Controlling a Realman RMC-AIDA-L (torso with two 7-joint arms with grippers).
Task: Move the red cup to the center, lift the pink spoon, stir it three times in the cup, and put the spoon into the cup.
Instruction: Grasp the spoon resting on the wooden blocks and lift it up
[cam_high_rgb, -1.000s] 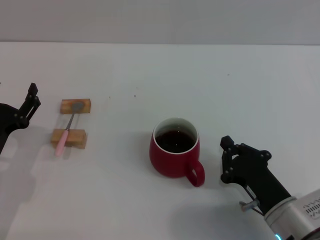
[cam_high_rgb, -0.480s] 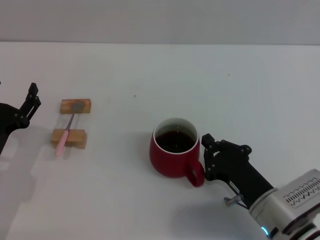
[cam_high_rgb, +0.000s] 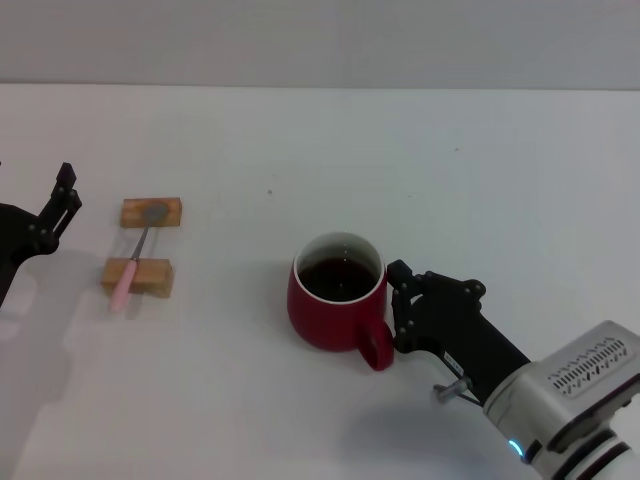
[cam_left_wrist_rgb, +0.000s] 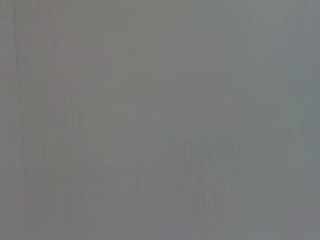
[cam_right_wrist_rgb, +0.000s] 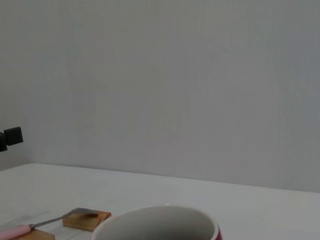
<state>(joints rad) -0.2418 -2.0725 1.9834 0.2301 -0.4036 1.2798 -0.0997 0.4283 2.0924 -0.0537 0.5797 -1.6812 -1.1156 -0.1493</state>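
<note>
The red cup (cam_high_rgb: 337, 304) stands on the white desk (cam_high_rgb: 480, 170) a little right of the middle, its loop handle turned toward the robot's right and near side, and it holds dark liquid up to a short way below the white inner rim. The right hand (cam_high_rgb: 397, 308) is pressed against the cup's right wall just above the handle; its fingers are closed, and they show as a dark mass beside the cup. The cup looks like thick glazed ceramic, so I judge it heavy, stiff and rather slippery, breakable if tipped, and the liquid will slosh if it is jolted; a slow, level slide from a push low on the wall, or a hold on the handle, seems safest. The pink spoon (cam_high_rgb: 136, 258) lies well apart on the left, bridging two small wooden blocks (cam_high_rgb: 151, 212), its grey bowl on the farther block and its pale pink handle over the nearer one. It looks light, thin and rigid, and the raised handle between or past the blocks offers room to pinch it. The left hand (cam_high_rgb: 58, 205) sits idle at the left edge, its two fingers apart and gripping nothing.
</note>
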